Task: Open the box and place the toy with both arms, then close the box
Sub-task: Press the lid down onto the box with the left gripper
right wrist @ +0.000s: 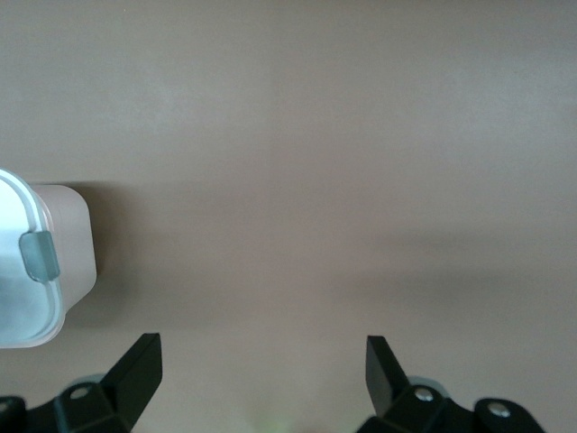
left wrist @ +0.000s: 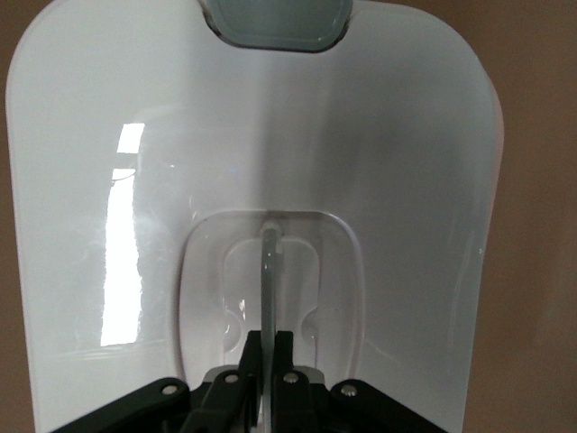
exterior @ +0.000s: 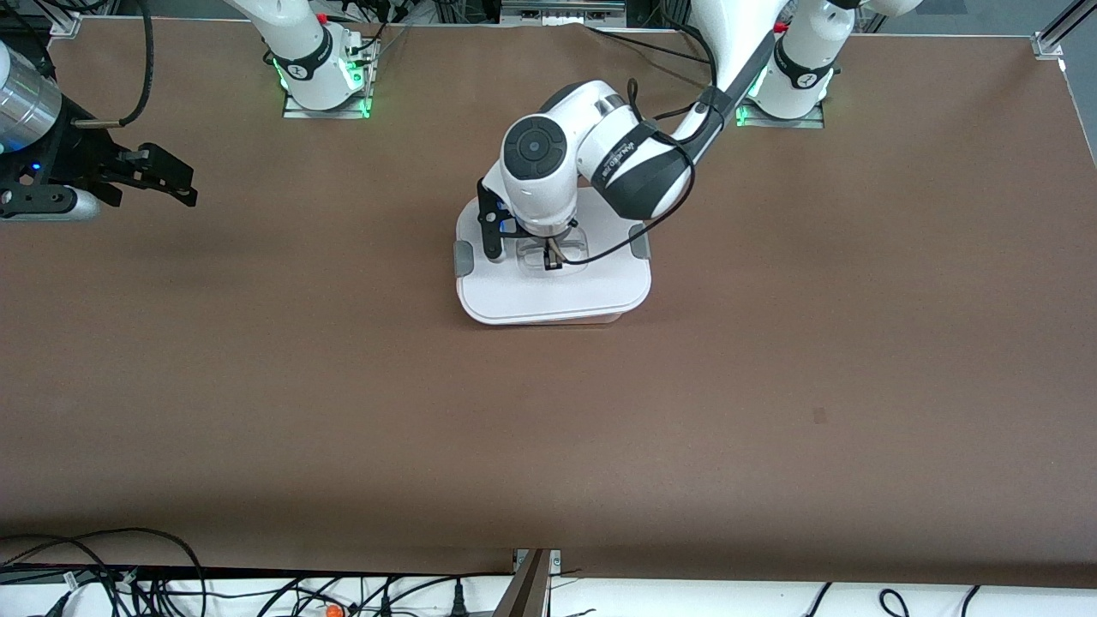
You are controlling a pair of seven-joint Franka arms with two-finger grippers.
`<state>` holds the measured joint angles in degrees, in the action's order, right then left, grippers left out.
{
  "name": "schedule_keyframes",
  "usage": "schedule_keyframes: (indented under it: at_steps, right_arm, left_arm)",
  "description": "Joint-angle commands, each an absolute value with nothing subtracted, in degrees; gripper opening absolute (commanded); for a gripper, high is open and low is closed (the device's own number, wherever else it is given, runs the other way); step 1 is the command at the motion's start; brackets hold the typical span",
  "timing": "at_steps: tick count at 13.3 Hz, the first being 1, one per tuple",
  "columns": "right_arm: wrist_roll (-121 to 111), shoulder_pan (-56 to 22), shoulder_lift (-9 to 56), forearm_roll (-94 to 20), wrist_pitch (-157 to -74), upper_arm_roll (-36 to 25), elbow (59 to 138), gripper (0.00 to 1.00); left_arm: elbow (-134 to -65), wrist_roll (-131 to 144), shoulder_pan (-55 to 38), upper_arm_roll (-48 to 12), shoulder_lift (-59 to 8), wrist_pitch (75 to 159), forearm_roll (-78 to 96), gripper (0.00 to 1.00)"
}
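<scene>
Pinching the clear central handle (left wrist: 268,271) between its closed fingers, the left gripper (exterior: 551,257) stood straight down on the middle of the white lid (exterior: 591,287). In the left wrist view the thin upright blade of the handle ran right into the shut jaws, inside a shallow moulded recess. The lid lay flat on the box (exterior: 554,274), and a grey side clip (exterior: 464,257) showed at each end; whether those clips were latched or free could not be told.

The box sat at mid-table, nearer the arms' bases than the front camera, with its pink wall (right wrist: 68,244) just visible under the lid's edge in the right wrist view. It looked like light, stiff plastic with a smooth, slippery lid, so the handle seemed the only sound hold. The handle was narrow, and a crooked lift would probably tilt the lid or drag the whole tub up, if the clips were holding.

The right gripper (exterior: 158,176) waited with its fingers spread wide and empty, over bare table (exterior: 548,446) toward the right arm's end, well apart from the box.

No toy showed in any view.
</scene>
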<state>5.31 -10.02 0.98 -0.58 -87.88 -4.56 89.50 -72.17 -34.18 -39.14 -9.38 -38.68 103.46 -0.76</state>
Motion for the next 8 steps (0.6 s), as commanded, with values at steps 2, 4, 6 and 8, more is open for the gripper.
schedule_keyframes:
  at_steps: [2,4,6,8]
  right_arm:
    - [4.92,-9.32,1.41,-0.27,-87.54,-4.31,88.42,1.0]
    - [4.83,-9.14,1.41,-0.7,-87.36,-4.39,88.5,1.0]
    - [4.83,-9.14,1.41,-0.7,-87.54,-4.4,88.51,1.0]
    - [4.75,-9.14,1.41,-0.62,-87.63,-4.48,88.42,1.0]
  left_arm:
    - [-71.28,-33.4,-41.04,-8.35,-39.02,103.27,0.0,0.0]
    - [-71.37,-33.75,-40.96,-8.26,-39.11,103.27,-0.09,0.0]
    - [-71.46,-34.1,-40.87,-8.17,-39.02,103.27,-2.18,0.0]
    - [-71.72,-34.19,-40.96,-8.35,-39.02,103.18,-3.34,0.0]
